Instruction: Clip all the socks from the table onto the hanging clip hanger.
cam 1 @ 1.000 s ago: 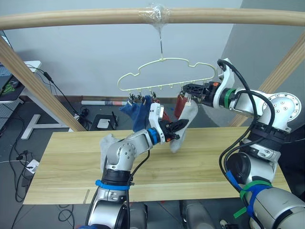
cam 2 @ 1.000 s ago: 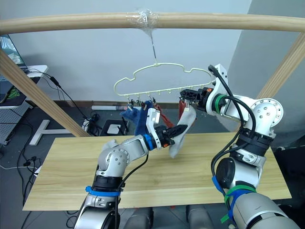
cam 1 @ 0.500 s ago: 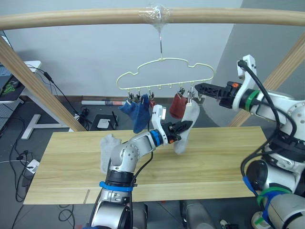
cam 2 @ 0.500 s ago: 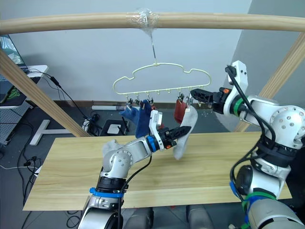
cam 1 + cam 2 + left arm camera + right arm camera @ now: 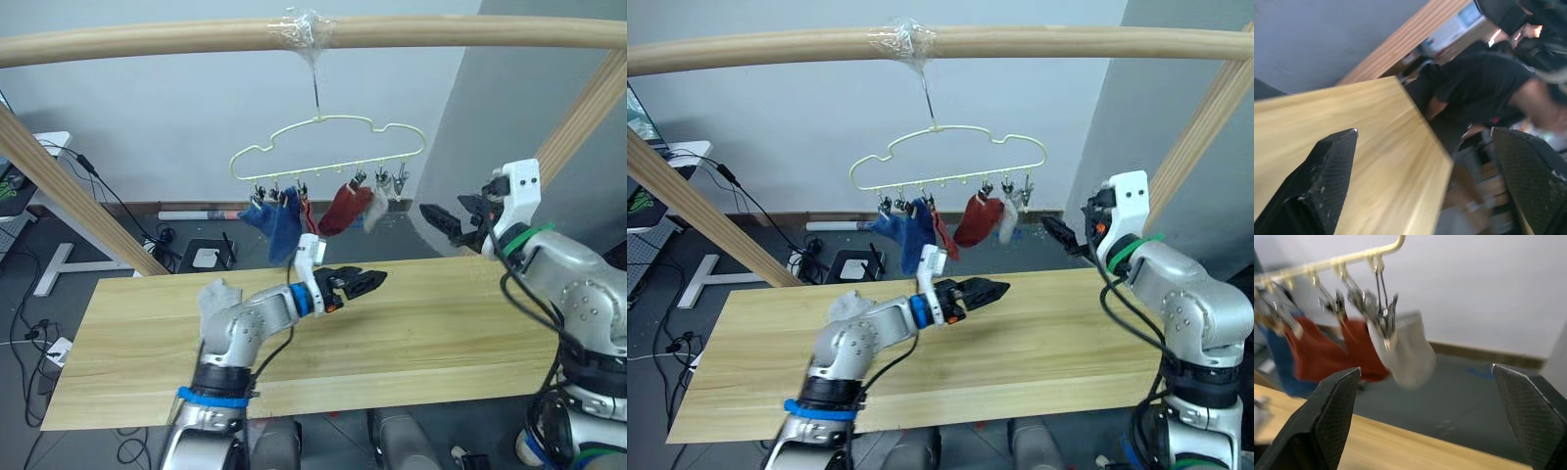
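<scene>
Grey sock (image 5: 375,208) now hangs free on the wire hanger (image 5: 328,147); my left pincer (image 5: 370,281) let go (gaping), right pincer (image 5: 437,217) withdrew toward 3 o'clock, spread.

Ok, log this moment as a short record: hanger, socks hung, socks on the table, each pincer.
clip hanger: hangs by its hook from the wooden beam
socks hung: blue socks toward the robot's left, rust red socks in the middle, light grey sock toward the right
socks on table: one light grey sock by the left arm, on the table
left pincer: open, holding nothing, above the table
right pincer: open, holding nothing, clear of the hanger
</scene>
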Controlling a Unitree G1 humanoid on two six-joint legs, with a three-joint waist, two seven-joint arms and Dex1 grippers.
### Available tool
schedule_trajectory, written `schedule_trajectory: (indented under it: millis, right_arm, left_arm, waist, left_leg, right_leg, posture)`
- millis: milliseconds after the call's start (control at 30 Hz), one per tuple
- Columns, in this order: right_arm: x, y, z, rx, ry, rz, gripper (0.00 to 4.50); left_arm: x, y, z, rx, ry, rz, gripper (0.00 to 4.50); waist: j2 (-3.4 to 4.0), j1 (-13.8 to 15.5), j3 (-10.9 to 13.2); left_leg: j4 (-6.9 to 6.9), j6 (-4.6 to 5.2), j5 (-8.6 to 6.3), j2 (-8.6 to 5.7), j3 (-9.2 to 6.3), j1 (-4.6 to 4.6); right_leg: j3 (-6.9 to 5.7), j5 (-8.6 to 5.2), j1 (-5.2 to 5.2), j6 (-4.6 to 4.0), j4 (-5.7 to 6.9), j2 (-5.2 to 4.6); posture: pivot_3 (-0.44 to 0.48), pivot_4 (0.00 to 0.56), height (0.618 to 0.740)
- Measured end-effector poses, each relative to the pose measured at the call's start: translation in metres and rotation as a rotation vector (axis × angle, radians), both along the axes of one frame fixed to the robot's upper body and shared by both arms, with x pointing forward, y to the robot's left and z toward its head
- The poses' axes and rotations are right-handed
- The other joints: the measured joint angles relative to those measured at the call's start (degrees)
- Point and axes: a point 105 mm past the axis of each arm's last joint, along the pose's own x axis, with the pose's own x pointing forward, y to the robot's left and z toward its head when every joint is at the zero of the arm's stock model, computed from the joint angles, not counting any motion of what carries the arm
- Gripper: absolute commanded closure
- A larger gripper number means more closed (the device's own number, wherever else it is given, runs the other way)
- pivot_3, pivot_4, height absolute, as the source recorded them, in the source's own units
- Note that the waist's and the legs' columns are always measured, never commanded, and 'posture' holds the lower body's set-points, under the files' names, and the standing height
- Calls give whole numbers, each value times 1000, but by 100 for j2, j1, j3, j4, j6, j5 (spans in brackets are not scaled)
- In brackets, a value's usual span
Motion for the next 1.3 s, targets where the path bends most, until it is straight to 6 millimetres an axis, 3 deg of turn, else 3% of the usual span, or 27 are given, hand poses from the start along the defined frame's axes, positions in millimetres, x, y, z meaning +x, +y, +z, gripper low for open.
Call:
schedule_trajectory:
  millis: [67, 200, 300, 367, 400, 500, 633, 833, 1000, 1300]
  right_arm:
    - [0, 4, -7, -42, -37, -11, 0]
    - [4, 20, 2, -37, -166, -45, 824]
    - [8, 30, 2, -56, -225, -93, 824]
    - [8, 37, 2, -43, -251, -103, 824]
    - [9, 40, 3, -25, -259, -109, 824]
    - [11, 41, 3, -18, -270, -132, 1398]
    - [19, 40, 2, -23, -271, -173, 1398]
    - [30, 37, -1, -30, -266, -221, 1398]
    - [35, 38, 0, -24, -277, -235, 2516]
    - [37, 41, -2, -34, -280, -232, 2516]
  left_arm:
    - [0, 18, 19, 69, -121, 18, 29]
    - [-13, 29, 42, 182, -339, -29, 0]
    - [-20, 48, 76, 269, -562, -8, 0]
    - [-26, 48, 87, 283, -639, -21, 0]
    - [-27, 48, 87, 281, -646, -21, 0]
    - [-27, 49, 86, 277, -640, -9, 0]
    - [-21, 48, 106, 264, -703, 34, 0]
    - [-19, 46, 106, 256, -701, 58, 0]
    - [-22, 46, 105, 259, -705, 73, 0]
    - [-26, 44, 107, 251, -712, 76, 0]
  waist:
    - [2, 12, 1]
    - [-30, 60, 19]
    - [-27, 75, 23]
    - [-25, 98, 24]
    - [-26, 106, 25]
    - [-29, 168, 34]
    - [-37, 204, 49]
    - [-35, 202, 52]
    - [-35, 208, 51]
    - [-36, 214, 50]
  left_leg:
    - [1, -2, 1, -2, 4, -1]
    - [4, -2, 1, -1, 2, -1]
    - [-2, -2, 1, 2, 4, -4]
    - [-3, -2, 0, 0, 6, -7]
    - [-3, -2, 0, 0, 5, -9]
    - [-1, -1, 0, -1, 2, -13]
    - [1, -1, 0, 0, 0, -9]
    - [-1, -1, 0, 0, 0, -10]
    - [-1, -1, 0, 0, -1, -10]
    - [1, -2, 1, 0, 0, -9]
  right_leg:
    - [3, 1, 0, 1, 0, -4]
    - [4, 4, 1, 6, -4, -3]
    - [5, 1, -6, -1, -2, -3]
    - [6, 0, -6, -2, -6, -4]
    - [5, 0, -5, -2, -6, -5]
    - [2, 1, -6, -2, -6, -5]
    - [0, 1, -5, -1, -2, -4]
    - [0, 10, -6, -18, -2, -4]
    - [0, 16, -6, -28, 0, -4]
    - [0, 18, -6, -29, 4, -4]
  posture:
    - [34, 207, 740]
    - [49, 212, 740]
    - [57, 214, 740]
    - [57, 214, 740]
    - [65, 215, 740]
    - [77, 219, 740]
    - [77, 219, 740]
    - [91, 215, 740]
    - [111, 190, 740]
    - [123, 188, 740]
